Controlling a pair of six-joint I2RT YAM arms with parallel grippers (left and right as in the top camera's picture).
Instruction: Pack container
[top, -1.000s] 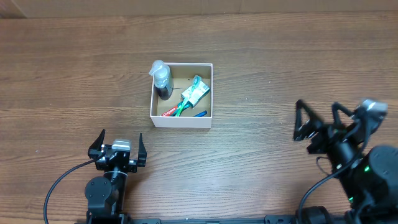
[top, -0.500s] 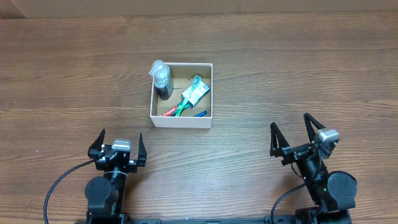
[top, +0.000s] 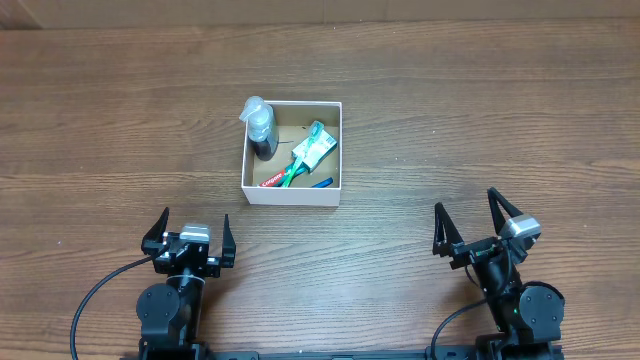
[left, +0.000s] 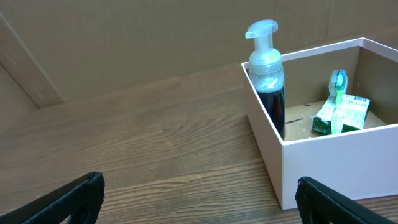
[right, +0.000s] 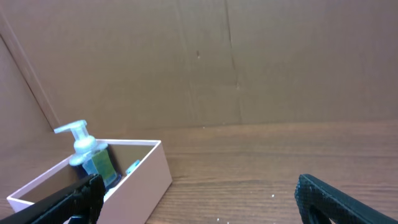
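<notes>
The container (top: 290, 195) is a square white cardboard box with a brown floor, near the table's middle. Inside it stand a pump bottle (top: 259, 126) with dark liquid, a green-and-white packet (top: 313, 147), a green toothbrush (top: 291, 172) and a red tube (top: 271, 181). The container (left: 323, 149) and bottle (left: 266, 68) also show in the left wrist view, and the container (right: 143, 177) in the right wrist view. My left gripper (top: 193, 236) is open and empty at the front left. My right gripper (top: 470, 227) is open and empty at the front right.
A brown cardboard wall (right: 249, 62) stands behind the table's far edge. A blue pen-like item (top: 321, 183) lies in the container's front right corner.
My right arm has come down from higher up to its rest at the front right, gripper open. The left arm and the container's contents have not moved.
</notes>
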